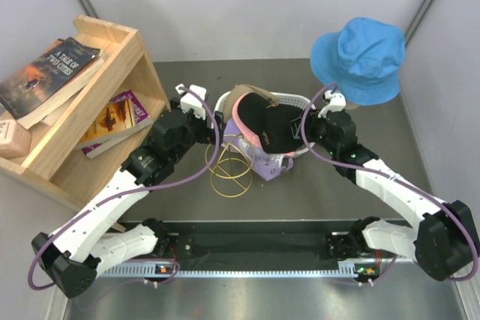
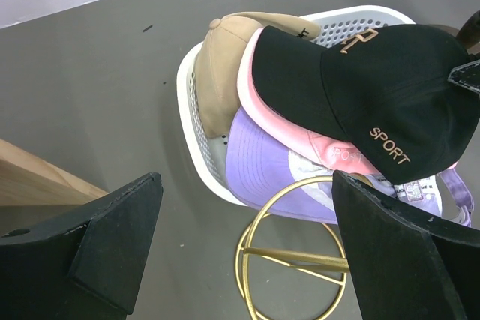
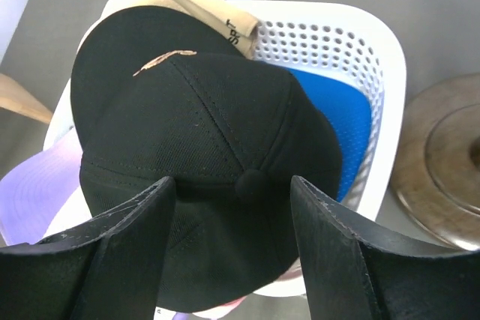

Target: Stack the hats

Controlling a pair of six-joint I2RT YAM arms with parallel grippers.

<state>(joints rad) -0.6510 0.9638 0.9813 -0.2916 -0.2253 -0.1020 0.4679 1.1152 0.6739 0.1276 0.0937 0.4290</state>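
Black cap (image 3: 202, 155) matt stitched cloth; basket (image 3: 375, 73) perforated white plastic; ring stand (image 2: 296, 260) glossy gold metal; tabletop (image 1: 300, 200) dull grey.

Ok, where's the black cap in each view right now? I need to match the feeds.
Top external: black cap at centre, on top of the pile in the white basket.
Left wrist: upper right, over the pink cap, "SPORT" on its side.
Right wrist: centre, directly beneath the open fingers.
Shared landmark: the white basket.

Overhead view looks down; both wrist views closely share the basket (image 1: 294, 100).
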